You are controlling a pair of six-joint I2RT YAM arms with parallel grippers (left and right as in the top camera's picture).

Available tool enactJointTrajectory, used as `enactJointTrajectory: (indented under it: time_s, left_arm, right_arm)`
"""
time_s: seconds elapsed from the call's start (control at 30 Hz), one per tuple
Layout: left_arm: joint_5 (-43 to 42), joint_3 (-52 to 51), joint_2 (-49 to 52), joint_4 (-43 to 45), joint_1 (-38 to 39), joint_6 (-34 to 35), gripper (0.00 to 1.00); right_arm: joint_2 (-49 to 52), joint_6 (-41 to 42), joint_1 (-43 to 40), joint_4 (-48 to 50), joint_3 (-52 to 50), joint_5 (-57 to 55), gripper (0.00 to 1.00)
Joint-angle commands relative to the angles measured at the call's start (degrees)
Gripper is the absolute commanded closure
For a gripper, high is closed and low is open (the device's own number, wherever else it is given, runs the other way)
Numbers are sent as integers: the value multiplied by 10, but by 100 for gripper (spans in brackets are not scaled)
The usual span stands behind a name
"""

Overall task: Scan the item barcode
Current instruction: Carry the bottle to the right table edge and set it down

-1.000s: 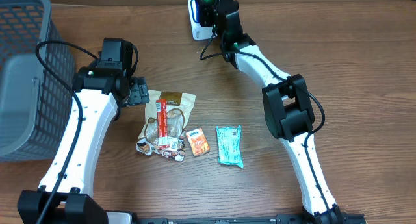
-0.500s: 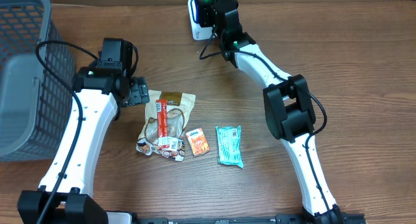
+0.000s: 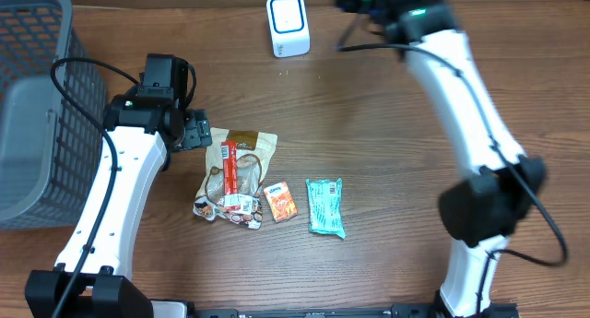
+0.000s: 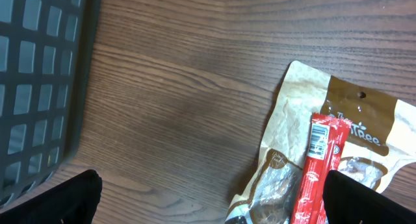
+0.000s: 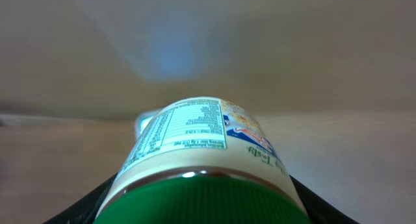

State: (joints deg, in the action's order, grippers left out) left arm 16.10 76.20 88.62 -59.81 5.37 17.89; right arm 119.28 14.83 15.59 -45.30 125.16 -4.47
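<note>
Pinches the jar [image 5: 195, 139] between the right fingers [image 5: 91, 208], one on each side just under the green lid [image 5: 195, 201] — part-spread and pressed against it. Holds it with the long axis running straight away from the wrist, lid end nearest the camera, nutrition panel turned up; shows no barcode in this view. Holds it, apparently, above the far edge of the bench [image 3: 387, 134], up by the wall.

Finds the scanner [image 3: 288, 25] near, on the robot's left of the jar, at the back of the bench with its blue-ringed face showing to the overhead camera. Puts the right arm much nearer to it than the left.

Calls, probably, for a sideways move to the right, away from the scanner — to set the jar down.

Has the left fingers [image 4: 65, 198] spread wide and holding nothing, low over the bench beside the pouch [image 4: 338, 139] and red stick [image 4: 318, 165], well apart from the scanner.
</note>
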Motion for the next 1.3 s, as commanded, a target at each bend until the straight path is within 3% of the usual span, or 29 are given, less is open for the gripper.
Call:
enactJointTrajectory:
  time_s: [0.0,0.13,0.3,0.57,0.77,0.8,0.83,0.93,1.07,1.27]
  left_arm:
    - [5,0,2,1,2,-1,0]
    - [5,0,2,1,2,-1,0]
    - [5,0,2,1,2,-1,0]
    - [4,0,2,1,3,-1,0]
    - [4,0,2,1,3,-1,0]
    - [4,0,2,1,3,-1,0]
    - [4,0,2,1,3,-1,0]
    - [4,0,2,1,3,-1,0]
    - [4,0,2,1,3,-1,0]
    - [4,0,2,1,3,-1,0]
  right_arm:
    - [-3,2,-65,-118,2,-6,96]
    - [-2,3,-135,-240,-21,-6,96]
    - [-2,30,-219,-298,-82,-5,96]
    - [-2,30,-317,-191,-288,-5,92]
    - [-2,30,-353,-131,-356,-4,92]
    - [-2,30,-356,-130,-358,-4,87]
    - [-2,30,-358,-131,-358,-4,68]
    - [-3,30,-361,-134,-356,-4,48]
    - [-7,29,-362,-154,-327,1,40]
    - [-33,30,-361,-262,-195,1,28]
